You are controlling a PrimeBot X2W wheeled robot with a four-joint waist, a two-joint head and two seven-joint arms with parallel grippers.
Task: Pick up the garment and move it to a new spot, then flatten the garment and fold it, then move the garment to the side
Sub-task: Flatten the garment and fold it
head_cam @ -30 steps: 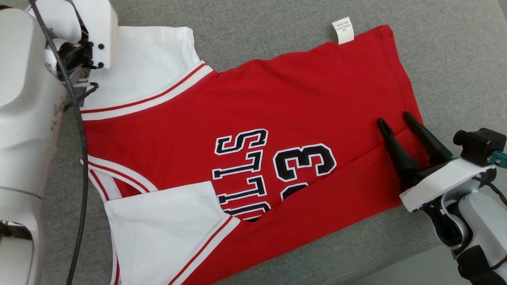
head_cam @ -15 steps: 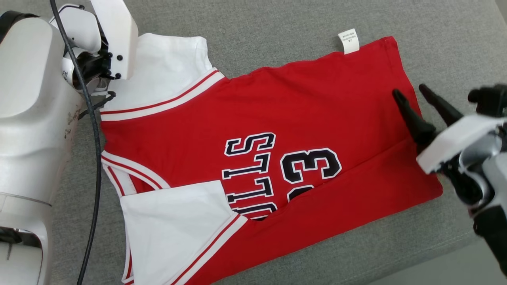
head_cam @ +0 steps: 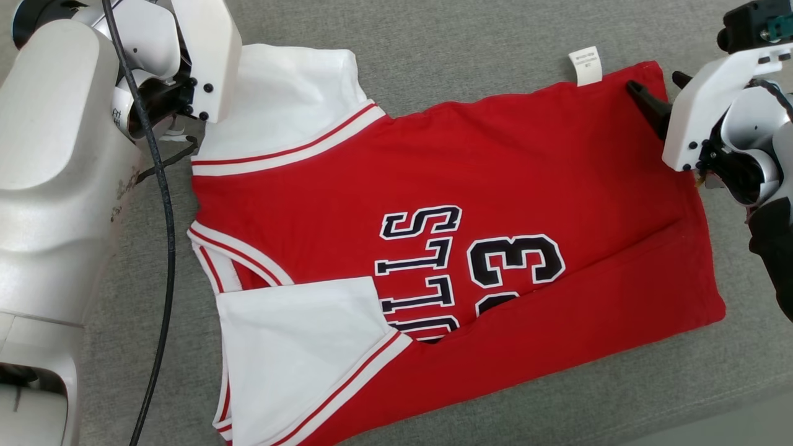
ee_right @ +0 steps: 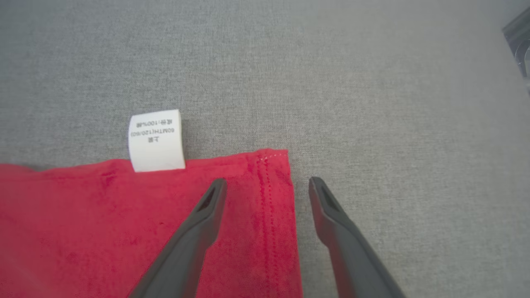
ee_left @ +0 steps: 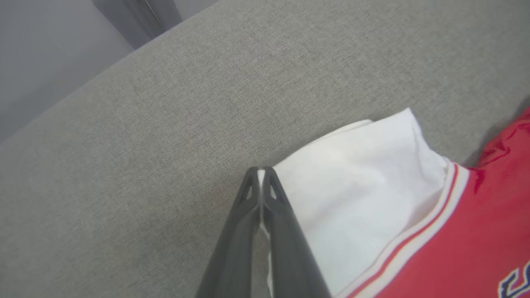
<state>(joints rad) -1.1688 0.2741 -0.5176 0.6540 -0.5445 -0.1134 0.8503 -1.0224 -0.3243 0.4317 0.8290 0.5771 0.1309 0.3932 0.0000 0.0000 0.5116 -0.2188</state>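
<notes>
The garment [head_cam: 483, 186], a red jersey with white sleeves, is lying spread across the grey cushion [head_cam: 464, 37], neck end to the left and hem to the right. It looks placed and largely flattened, and folding seems under way. The near long edge is lying turned over the printed lettering, and the near sleeve [head_cam: 297, 347] is lying tucked in over the body. The far long side is not yet folded. The left gripper [ee_left: 260, 170] is pinching the garment, its fingers pressed together on the edge of the far-left white sleeve [ee_left: 364, 174]. The right gripper [ee_right: 268, 182] is holding nothing. Its fingers are standing wide apart and straddling the far-right hem corner [ee_right: 273, 165], just beside the care label [ee_right: 156, 140]. Judging from this, folding the far side, any later folds and moving the garment aside are all left to do.
</notes>
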